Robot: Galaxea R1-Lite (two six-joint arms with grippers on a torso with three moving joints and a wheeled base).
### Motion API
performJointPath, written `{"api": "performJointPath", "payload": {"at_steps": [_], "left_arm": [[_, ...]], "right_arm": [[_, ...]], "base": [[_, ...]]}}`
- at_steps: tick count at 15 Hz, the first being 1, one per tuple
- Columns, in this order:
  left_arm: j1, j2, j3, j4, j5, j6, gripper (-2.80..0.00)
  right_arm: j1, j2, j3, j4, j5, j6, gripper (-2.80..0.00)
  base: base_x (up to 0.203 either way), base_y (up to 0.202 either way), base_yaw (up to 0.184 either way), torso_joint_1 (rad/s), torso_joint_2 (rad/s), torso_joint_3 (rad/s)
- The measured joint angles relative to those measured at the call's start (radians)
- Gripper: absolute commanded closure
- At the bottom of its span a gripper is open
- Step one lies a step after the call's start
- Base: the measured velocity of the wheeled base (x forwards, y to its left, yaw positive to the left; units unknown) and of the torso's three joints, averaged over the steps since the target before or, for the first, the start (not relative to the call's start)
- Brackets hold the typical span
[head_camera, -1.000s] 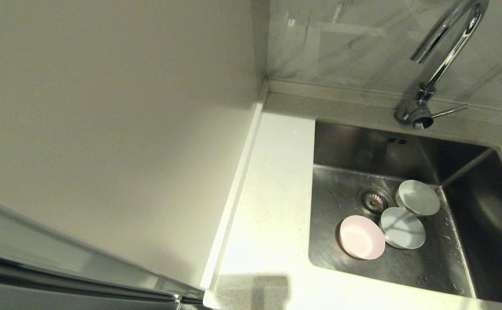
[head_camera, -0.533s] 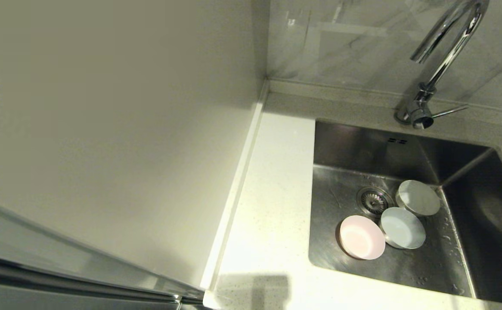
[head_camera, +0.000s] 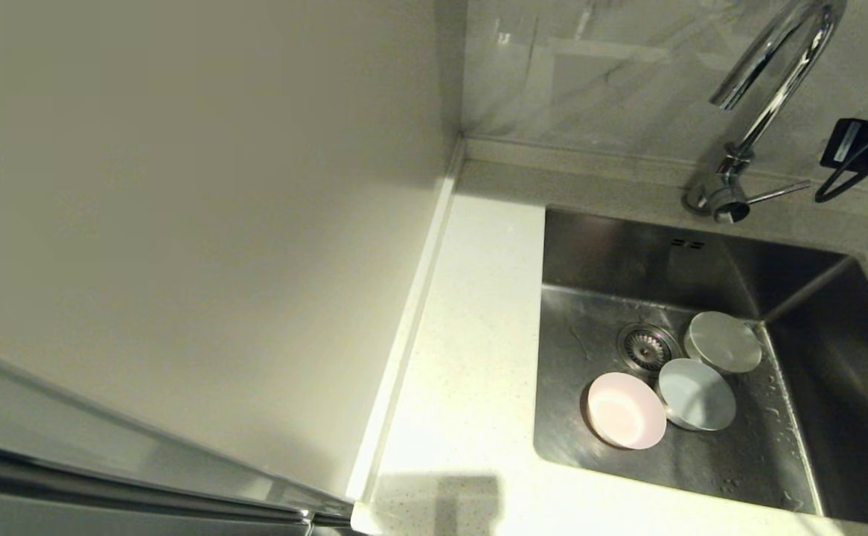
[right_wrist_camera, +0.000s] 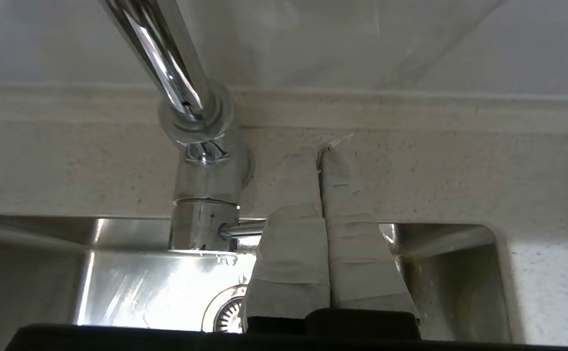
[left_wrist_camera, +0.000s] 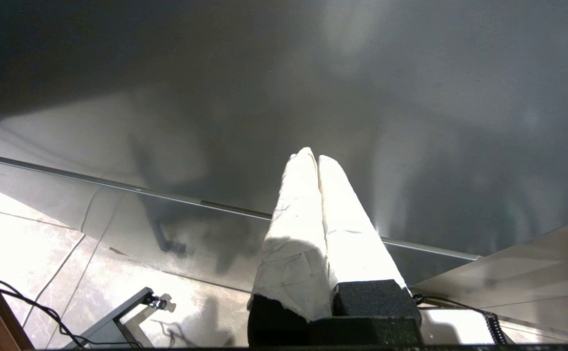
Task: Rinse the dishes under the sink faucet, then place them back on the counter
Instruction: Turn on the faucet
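Three dishes [head_camera: 694, 393] are lying wet in the sink [head_camera: 814, 313]: light, rigid, slippery, breakable, best gripped by rims; right tool [right_wrist_camera: 330, 151], fingers pressed together, is hovering beside the faucet [right_wrist_camera: 201, 161] lever.

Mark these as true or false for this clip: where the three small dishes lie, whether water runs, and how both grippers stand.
1. All three dishes, pale pink, blue-grey and grey-white, lie in the steel sink. True.
2. Water runs from the chrome gooseneck faucet. False: no stream shows.
3. The right gripper is shut above the faucet's thin side lever. True.
4. The left gripper holds a dish. False: shut, empty.
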Motion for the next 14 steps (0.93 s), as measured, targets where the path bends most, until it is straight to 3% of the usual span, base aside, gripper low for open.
{"api": "performJointPath", "payload": {"at_steps": [14], "left_arm": [[0.000,0.000,0.000,0.000,0.000,0.000,0.00]], "right_arm": [[0.002,0.065,-0.039,0.020,-0.010,-0.069,0.00]], "base": [[0.000,0.000,0.000,0.000,0.00,0.000]]}}
